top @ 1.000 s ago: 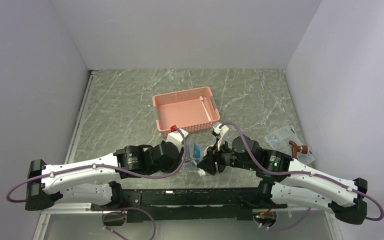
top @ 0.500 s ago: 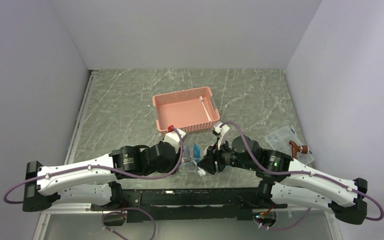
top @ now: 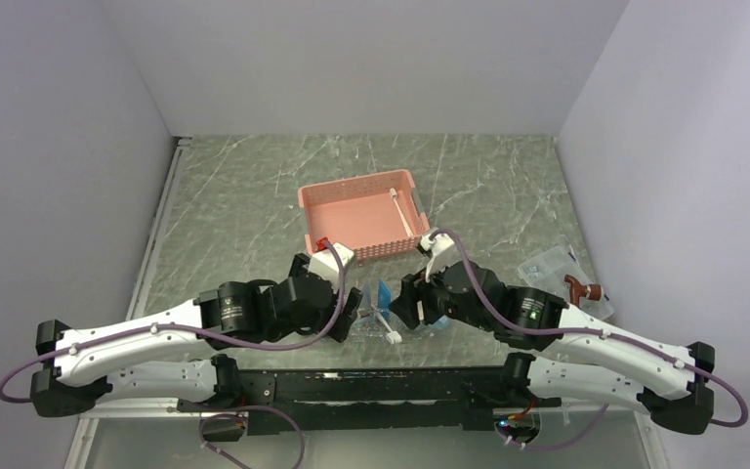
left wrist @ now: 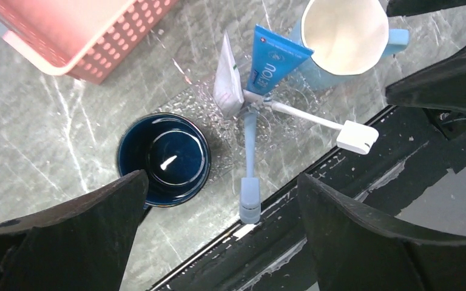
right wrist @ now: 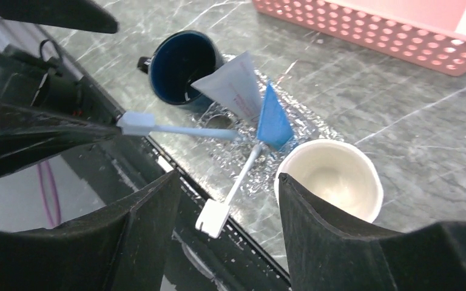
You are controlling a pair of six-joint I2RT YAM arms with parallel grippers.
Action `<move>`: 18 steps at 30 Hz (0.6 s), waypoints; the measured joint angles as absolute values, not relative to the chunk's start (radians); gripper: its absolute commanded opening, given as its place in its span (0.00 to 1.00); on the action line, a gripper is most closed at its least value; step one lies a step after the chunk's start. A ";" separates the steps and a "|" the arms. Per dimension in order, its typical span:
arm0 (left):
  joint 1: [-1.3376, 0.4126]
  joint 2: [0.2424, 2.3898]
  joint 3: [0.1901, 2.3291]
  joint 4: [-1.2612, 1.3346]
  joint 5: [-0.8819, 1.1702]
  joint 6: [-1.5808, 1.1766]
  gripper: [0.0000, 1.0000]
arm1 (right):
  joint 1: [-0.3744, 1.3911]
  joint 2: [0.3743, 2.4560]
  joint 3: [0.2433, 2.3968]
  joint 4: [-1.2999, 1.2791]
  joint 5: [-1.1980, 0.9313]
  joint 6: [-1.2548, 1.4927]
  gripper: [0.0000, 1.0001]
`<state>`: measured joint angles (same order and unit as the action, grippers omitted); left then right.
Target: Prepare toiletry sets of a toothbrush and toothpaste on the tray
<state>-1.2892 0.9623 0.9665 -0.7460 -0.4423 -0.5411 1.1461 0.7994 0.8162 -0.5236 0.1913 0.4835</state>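
The clear glittery tray (left wrist: 201, 104) lies by the table's near edge. On it fan out a white toothpaste tube (left wrist: 227, 79), a blue toothpaste tube (left wrist: 273, 57), a white toothbrush (left wrist: 315, 120) and a pale blue toothbrush (left wrist: 249, 151). Both brush heads stop short of the black rail. My left gripper (left wrist: 221, 176) hangs open above the pale blue brush, holding nothing. Over the white toothbrush (right wrist: 233, 185), my right gripper (right wrist: 228, 176) is open and empty too. Another white toothbrush (top: 400, 210) lies in the pink basket (top: 352, 210).
A dark blue mug (left wrist: 164, 159) stands at the tray's left and a pale mug with a white inside (left wrist: 346, 30) at its right. A clear box with a brown piece (top: 562, 276) sits at the right. The black rail (left wrist: 340, 182) runs along the near edge.
The left wrist has drawn up a little, the left arm shifting to the left. The things on the tray lie as before.
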 measured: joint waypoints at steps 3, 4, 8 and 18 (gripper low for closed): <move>-1.289 0.959 0.993 -0.765 -0.473 -0.525 0.99 | 1.146 0.833 0.839 -0.532 0.246 0.482 0.72; -1.289 0.957 0.998 -0.772 -0.481 -0.517 0.99 | 1.146 0.841 0.843 -0.533 0.268 0.480 0.74; -1.257 0.943 1.003 -0.789 -0.494 -0.486 0.99 | 1.118 0.863 0.853 -0.542 0.332 0.471 0.75; -0.880 0.787 0.949 -0.772 -0.363 -0.378 0.99 | 0.764 0.881 0.855 -0.530 0.291 0.445 0.77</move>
